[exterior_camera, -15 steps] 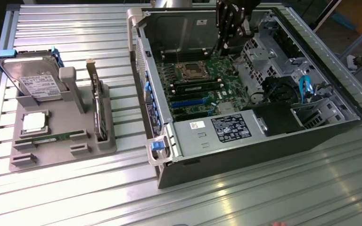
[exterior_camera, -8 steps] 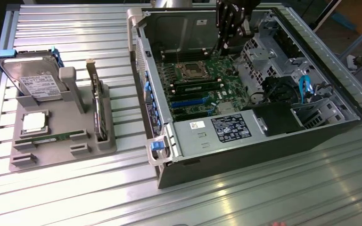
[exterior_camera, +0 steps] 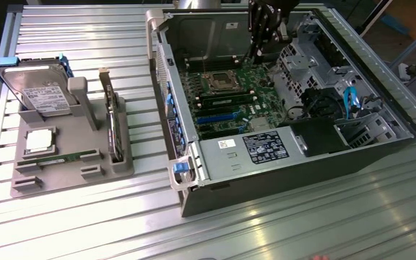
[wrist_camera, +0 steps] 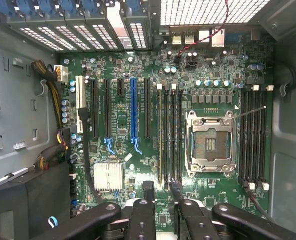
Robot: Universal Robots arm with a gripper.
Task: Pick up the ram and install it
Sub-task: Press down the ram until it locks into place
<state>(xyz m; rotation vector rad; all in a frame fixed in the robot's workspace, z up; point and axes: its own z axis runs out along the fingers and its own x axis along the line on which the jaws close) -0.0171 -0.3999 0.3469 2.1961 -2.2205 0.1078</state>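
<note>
gripper (wrist_camera: 161, 192) over motherboard (wrist_camera: 138, 165) inside open case (exterior_camera: 381, 143) | your jaws stand slightly apart, nothing between | one ram (wrist_camera: 159, 135) seated in slot beside CPU socket (wrist_camera: 210, 142)

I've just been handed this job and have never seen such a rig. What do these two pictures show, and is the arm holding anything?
The machine is a single robot arm reaching into an open computer case that lies on a metal table. One picture is taken by a camera off the arm that sees the whole scene. The other comes from a camera on the wrist and looks straight down at the motherboard, with the dark jaws at its edge.

Beside the case, a gray tray carries a hard drive, a processor chip, an expansion card standing on edge, and a green ram stick lying flat.

The jaws stand apart with nothing between them. They hover over the memory slots, where one slot seems to have a stick seated.
</note>
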